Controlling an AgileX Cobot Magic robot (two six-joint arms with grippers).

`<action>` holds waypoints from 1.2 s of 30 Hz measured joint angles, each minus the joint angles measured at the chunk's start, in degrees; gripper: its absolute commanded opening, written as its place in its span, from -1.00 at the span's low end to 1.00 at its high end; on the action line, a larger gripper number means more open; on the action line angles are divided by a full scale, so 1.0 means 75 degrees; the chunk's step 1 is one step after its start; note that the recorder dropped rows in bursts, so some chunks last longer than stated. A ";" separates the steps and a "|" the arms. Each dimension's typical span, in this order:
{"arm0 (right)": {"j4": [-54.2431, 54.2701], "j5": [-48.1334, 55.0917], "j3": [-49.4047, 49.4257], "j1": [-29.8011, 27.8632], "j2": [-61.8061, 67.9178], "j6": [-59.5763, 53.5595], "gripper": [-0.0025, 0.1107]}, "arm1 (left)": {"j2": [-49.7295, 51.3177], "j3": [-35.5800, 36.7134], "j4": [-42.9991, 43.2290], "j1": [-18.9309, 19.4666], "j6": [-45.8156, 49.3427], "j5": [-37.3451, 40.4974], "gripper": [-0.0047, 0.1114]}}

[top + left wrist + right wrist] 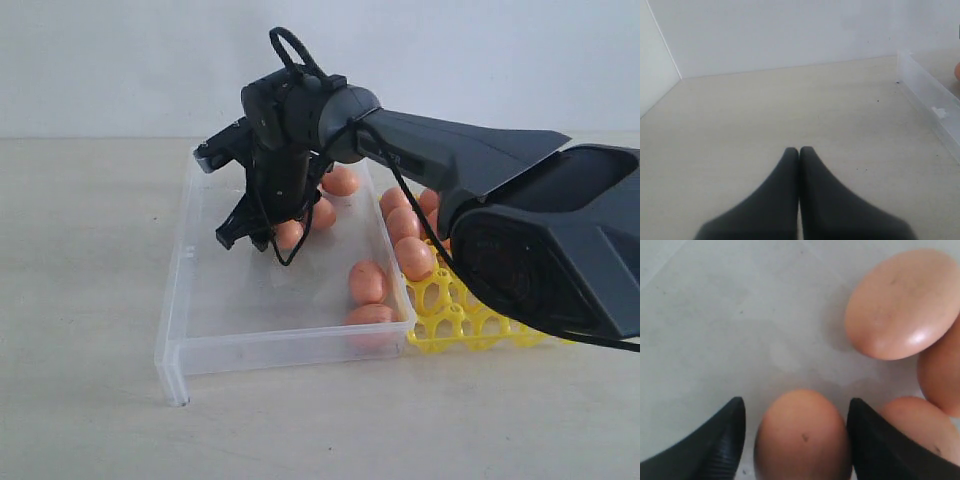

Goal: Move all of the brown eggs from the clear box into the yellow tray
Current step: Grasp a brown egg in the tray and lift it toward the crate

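My right gripper reaches down into the clear box and stands open astride one brown egg. In the right wrist view one finger has a gap to that egg and the other sits close against it. Three more eggs crowd beside it, the nearest a large one. In the exterior view further eggs lie in the box, and several rest in the yellow tray to the box's right. My left gripper is shut and empty over bare table, with the box's wall off to one side.
The right arm's dark body hangs over the yellow tray and hides most of it. The clear box has a small tab leg at its near left corner. Pale table and a white wall surround everything.
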 measured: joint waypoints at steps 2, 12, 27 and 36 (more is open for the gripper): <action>0.0000 -0.0033 0.0000 0.0000 0.0015 0.0106 -0.41 | 0.0000 0.0000 0.0000 0.0000 0.0000 0.0000 -0.99; 0.0176 0.0869 -0.0025 0.0000 -0.0014 -0.0585 -0.94 | 0.0000 0.0000 0.0000 0.0000 0.0000 0.0000 -0.99; 0.5770 -0.0924 -0.0025 0.0000 -0.2652 -0.2618 -0.96 | 0.0000 0.0000 0.0000 0.0000 0.0000 0.0000 -0.99; 0.5342 -0.4660 0.3907 0.0000 -0.3525 -0.3105 -0.96 | 0.0000 0.0000 0.0000 0.0000 0.0000 0.0000 -0.99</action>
